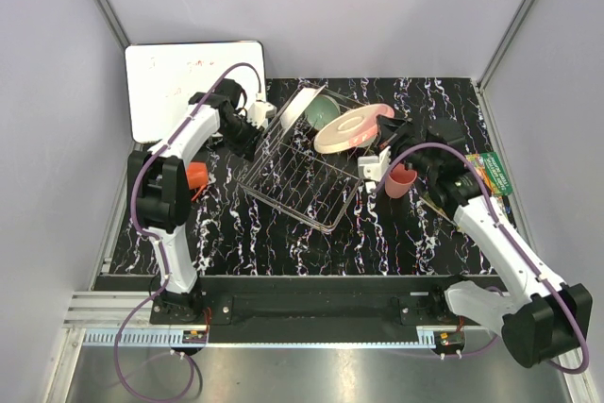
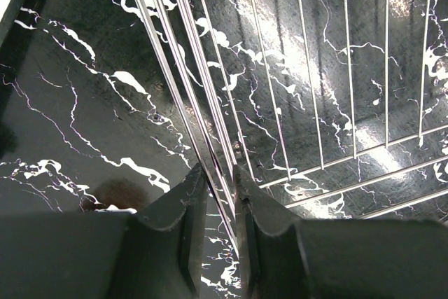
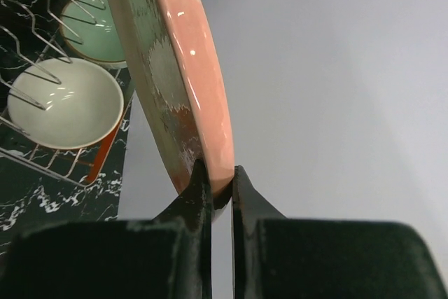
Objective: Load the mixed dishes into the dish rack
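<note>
Dishes are partly loaded. The pink plate (image 1: 351,127) hangs in the air over the far right corner of the rack (image 1: 297,172). It is pinched by its rim in the right claw (image 3: 218,176), whose fingers are closed thin on the edge and nothing more. The left claw (image 2: 218,208) is clamped narrow on the rack's left rim wire, and the rack stands flat on the counter (image 1: 406,233). A mint bowl (image 3: 94,33) and a cream bowl (image 3: 66,103) sit among the wires just below the plate.

What worries me is that rim grip. So much plate hanging off so small a bite could swing or slide out if its edge catches a wire on the way down. It could also clip either bowl, since they lie right under it. If the plate pushes the rack, the wire may twist in the left claw. The small pink cup (image 1: 399,179) stands just beside the right arm, where a sweep could topple it.
</note>
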